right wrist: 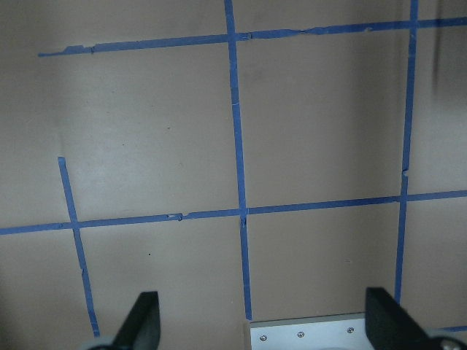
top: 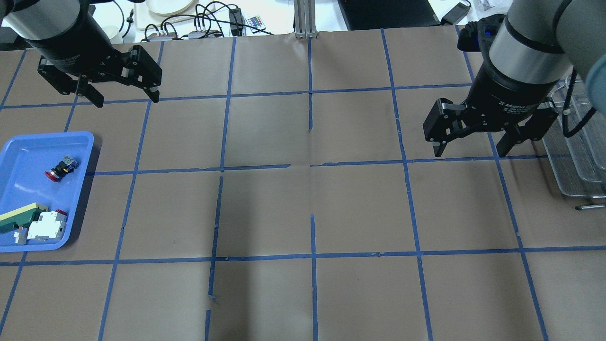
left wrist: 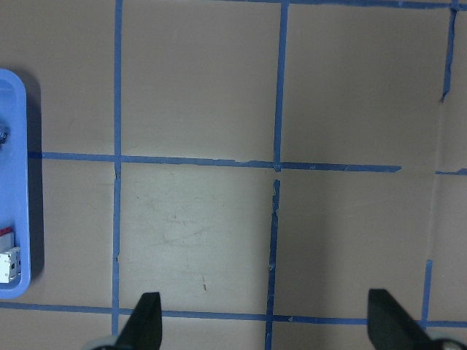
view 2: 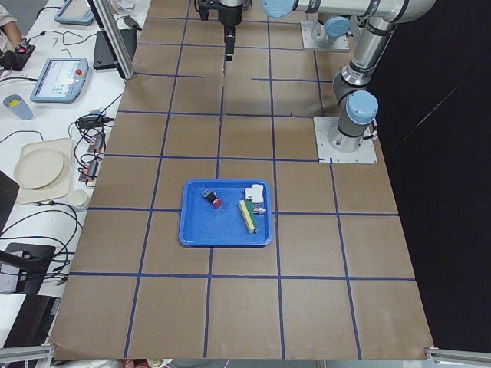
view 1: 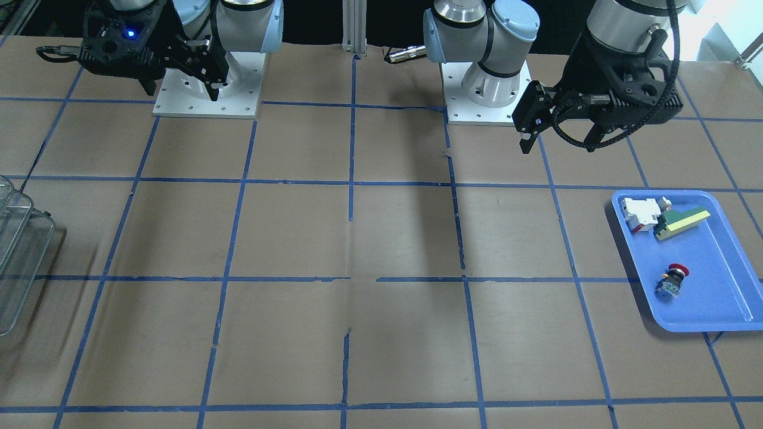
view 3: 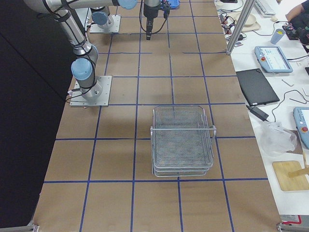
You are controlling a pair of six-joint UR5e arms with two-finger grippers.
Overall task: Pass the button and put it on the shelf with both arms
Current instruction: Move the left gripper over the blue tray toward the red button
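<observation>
The button, red cap on a dark body, lies on its side in the blue tray at the table's left end; it also shows in the front view and the left side view. My left gripper hangs open and empty above the table, beyond the tray and apart from it; it also shows in the front view. My right gripper is open and empty, raised beside the wire-mesh shelf. The shelf also shows in the right side view.
In the tray, a white-and-red block and a green-and-yellow wedge lie together at the end nearer the robot. The tray's edge shows at the left of the left wrist view. The brown table carries a blue tape grid.
</observation>
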